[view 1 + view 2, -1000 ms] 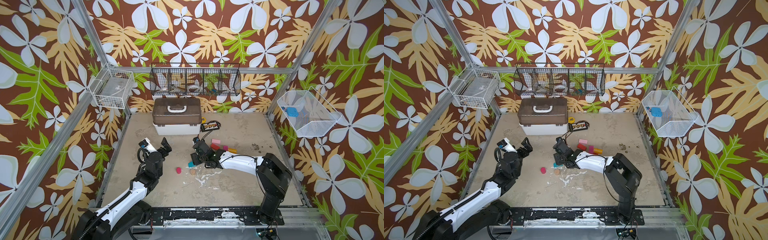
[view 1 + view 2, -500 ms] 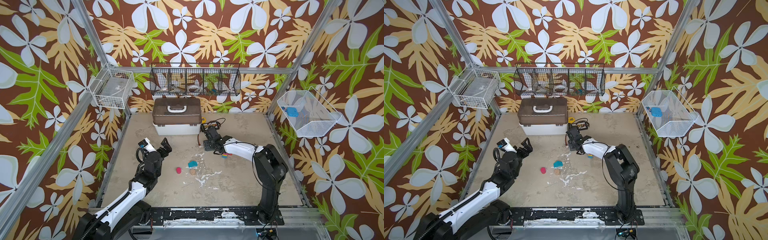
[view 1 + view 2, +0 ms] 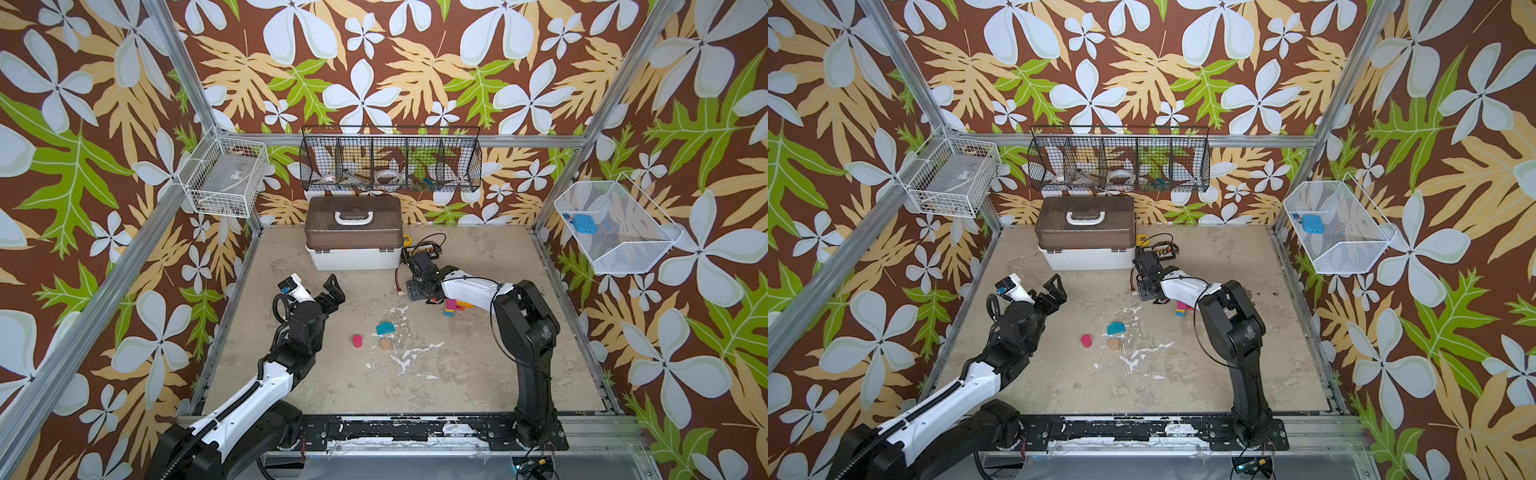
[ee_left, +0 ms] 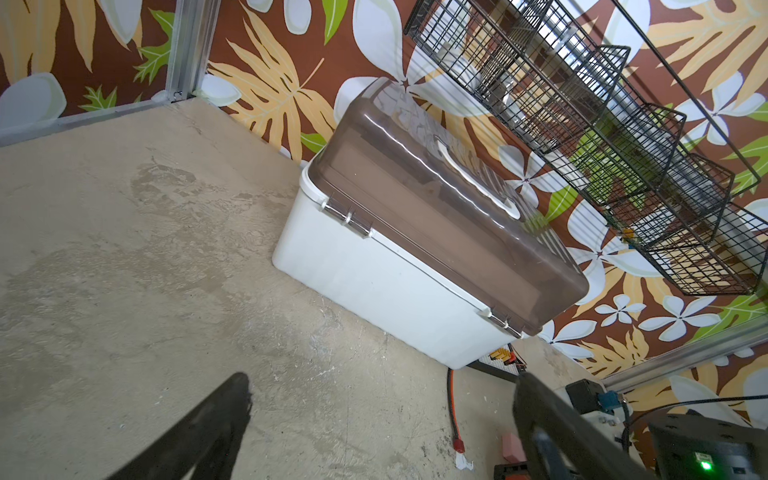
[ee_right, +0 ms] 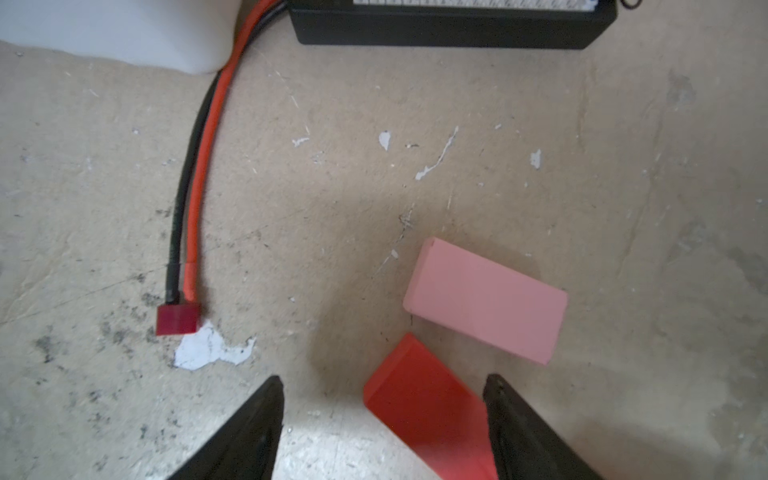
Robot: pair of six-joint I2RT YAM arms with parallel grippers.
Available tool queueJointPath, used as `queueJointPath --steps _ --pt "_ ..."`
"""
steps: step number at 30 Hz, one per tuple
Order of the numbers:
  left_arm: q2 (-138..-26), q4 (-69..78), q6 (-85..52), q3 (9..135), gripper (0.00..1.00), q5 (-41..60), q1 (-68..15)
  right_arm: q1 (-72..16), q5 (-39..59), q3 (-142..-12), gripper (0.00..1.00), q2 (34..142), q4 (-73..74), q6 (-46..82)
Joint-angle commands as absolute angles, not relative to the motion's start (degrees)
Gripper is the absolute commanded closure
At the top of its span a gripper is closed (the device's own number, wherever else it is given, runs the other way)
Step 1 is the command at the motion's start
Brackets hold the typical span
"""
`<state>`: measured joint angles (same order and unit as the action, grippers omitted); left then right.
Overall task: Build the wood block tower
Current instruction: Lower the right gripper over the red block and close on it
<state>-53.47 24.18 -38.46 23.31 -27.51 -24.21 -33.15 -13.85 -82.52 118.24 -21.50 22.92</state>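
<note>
My right gripper is open low over the floor, and a red block lies between its fingers, close to one of them. A pink block lies just beyond. In both top views that gripper is by the toolbox's right corner. The tower, a small pink, magenta, blue and orange stack, is half hidden under the right forearm. A teal roof piece, a crimson cylinder and a tan cylinder lie mid-floor. My left gripper hangs open and empty, left of centre.
A brown-lidded white toolbox stands at the back. A black electronic board lies beside it, and its red-and-black cable ends in a red plug near the right gripper. Wire baskets hang on the walls.
The right arm has swung from beside the teal roof piece at mid-floor back to the blocks near the board, its jaws opening wider. The teal piece stays on the floor. The left arm is still.
</note>
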Motion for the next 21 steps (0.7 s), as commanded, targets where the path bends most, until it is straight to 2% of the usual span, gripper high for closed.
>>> queueJointPath --steps 1,8,21 --pt "-53.44 23.82 -38.06 23.91 0.00 -27.25 -24.16 -32.96 -13.59 -83.14 0.23 118.89 -22.85 22.32" --pt "-53.44 23.82 -37.94 23.99 0.00 -27.15 -24.17 -32.78 -10.67 -82.72 0.23 119.28 -22.41 21.63" --pt "-53.36 23.74 -37.99 24.17 0.00 -26.73 -24.17 -34.35 -6.67 -74.80 0.32 112.43 -19.42 22.67"
